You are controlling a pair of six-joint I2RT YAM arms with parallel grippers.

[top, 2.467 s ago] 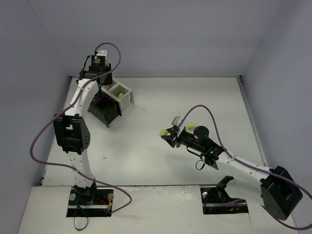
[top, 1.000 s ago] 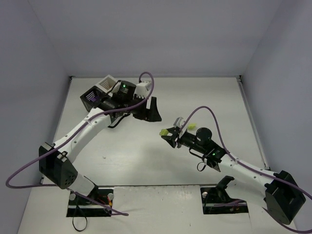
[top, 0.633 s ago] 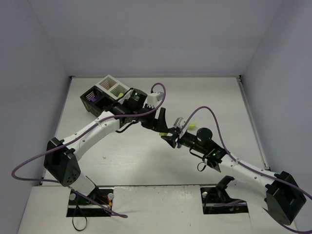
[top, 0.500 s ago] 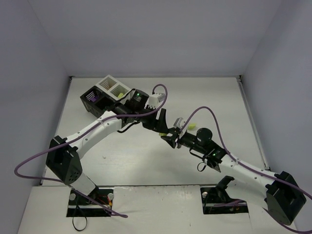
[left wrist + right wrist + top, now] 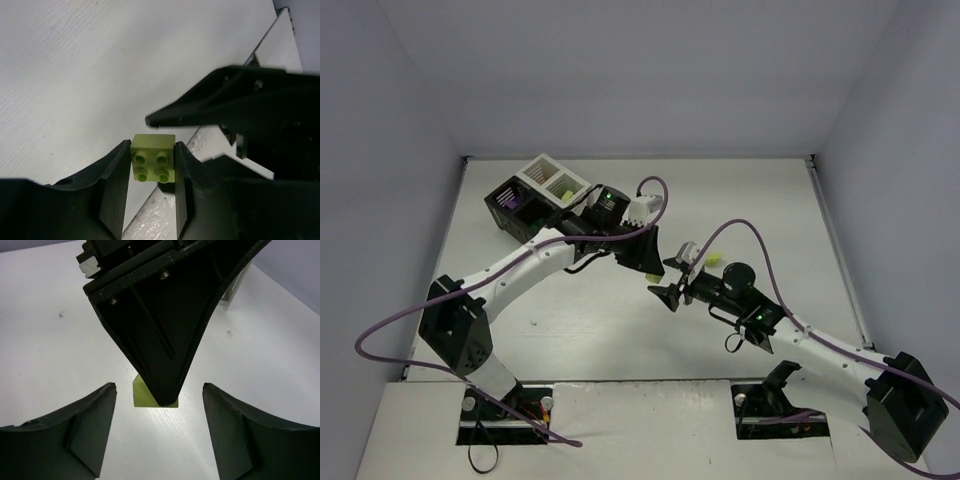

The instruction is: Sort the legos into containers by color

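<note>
Lime-green lego brick [image 5: 153,162], probably light, stiff and slick, sits pinched by its flat sides in the left pincer [image 5: 152,151], with the right pincer [image 5: 159,392] spread empty either side.

Both arms: white link shells [image 5: 520,268]; black joint housings [image 5: 455,330]; purple cable [image 5: 380,335] routed along each arm; green indicator light [image 5: 603,197] near each wrist; pincer fingers [image 5: 112,185] matt black, wedge-shaped, tapering; two screw heads [image 5: 164,275] on one finger.

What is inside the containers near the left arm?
In the containers, one white bin shows a yellow-green piece, one black bin something purple. The left arm covers the rest.
</note>
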